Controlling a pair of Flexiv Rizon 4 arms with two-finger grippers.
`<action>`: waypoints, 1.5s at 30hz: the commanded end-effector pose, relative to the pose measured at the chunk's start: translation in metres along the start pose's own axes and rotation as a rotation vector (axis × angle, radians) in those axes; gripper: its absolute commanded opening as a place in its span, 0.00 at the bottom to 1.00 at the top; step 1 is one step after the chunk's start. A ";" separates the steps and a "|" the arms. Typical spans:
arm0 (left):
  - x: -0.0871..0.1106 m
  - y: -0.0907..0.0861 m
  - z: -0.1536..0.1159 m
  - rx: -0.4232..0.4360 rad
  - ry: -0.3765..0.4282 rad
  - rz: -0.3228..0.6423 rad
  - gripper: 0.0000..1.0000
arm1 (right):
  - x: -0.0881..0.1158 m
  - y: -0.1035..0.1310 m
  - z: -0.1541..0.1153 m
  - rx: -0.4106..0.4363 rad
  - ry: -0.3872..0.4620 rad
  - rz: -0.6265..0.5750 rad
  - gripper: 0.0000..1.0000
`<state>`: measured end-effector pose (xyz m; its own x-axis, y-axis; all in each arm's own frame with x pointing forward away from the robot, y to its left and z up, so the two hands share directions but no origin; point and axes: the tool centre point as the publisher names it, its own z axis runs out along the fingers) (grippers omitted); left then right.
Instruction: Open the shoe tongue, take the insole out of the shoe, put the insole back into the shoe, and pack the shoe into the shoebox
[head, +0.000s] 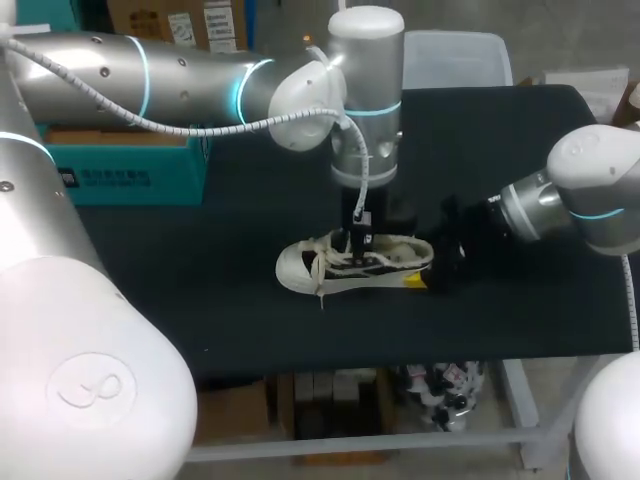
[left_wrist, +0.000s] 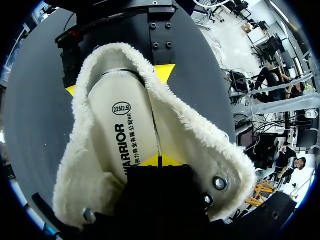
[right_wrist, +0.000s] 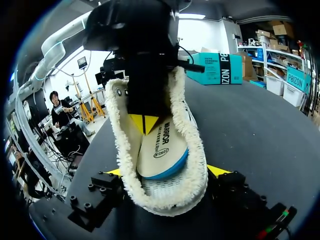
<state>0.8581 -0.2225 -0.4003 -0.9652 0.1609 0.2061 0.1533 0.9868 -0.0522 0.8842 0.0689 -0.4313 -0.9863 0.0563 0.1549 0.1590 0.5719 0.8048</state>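
- White lace-up shoe with cream fleece lining (head: 350, 268): stands on its sole about the middle of the black counter (head: 500, 200). Its toe points toward the left edge and its heel toward the right edge, and the mouth is spread wide.
- White foam insole with blue underside (left_wrist: 120, 135): inside the shoe, with its heel end riding a little above the footbed.
- Left gripper (left_wrist: 160, 161): enters the mouth from above. The jaws are closed tip to tip on the insole, forward of its heel. Whether a fold is pinched cannot be told.
- Right gripper (right_wrist: 166, 171): jaws spread wide, one yellow tip against each side of the heel, holding the shoe.
- Handling, judged: the shoe is light and its upper soft and collapsible, so brace it at the stiffer heel. The insole is thin and bendy and likely to buckle, so take it by the raised heel edge.
- Teal cardboard shoebox (head: 130, 165): at the far left corner, well apart from the shoe.
- Room: open surface lies toward the near and right edges. The left arm spans the way to the box.
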 end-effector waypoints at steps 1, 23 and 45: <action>0.004 -0.002 0.022 -0.004 -0.029 -0.012 0.00 | -0.002 -0.008 0.000 -0.004 0.004 0.001 0.00; -0.010 0.002 0.064 -0.010 -0.138 -0.010 0.31 | -0.002 -0.008 0.000 -0.004 0.004 0.001 0.00; -0.049 0.011 0.100 -0.040 -0.306 -0.055 0.40 | -0.002 -0.008 0.000 -0.004 0.004 0.001 0.00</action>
<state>0.8778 -0.2185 -0.4014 -0.9913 0.1047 -0.0797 0.1066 0.9941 -0.0197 0.8846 0.0691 -0.4315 -0.9863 0.0569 0.1550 0.1595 0.5715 0.8050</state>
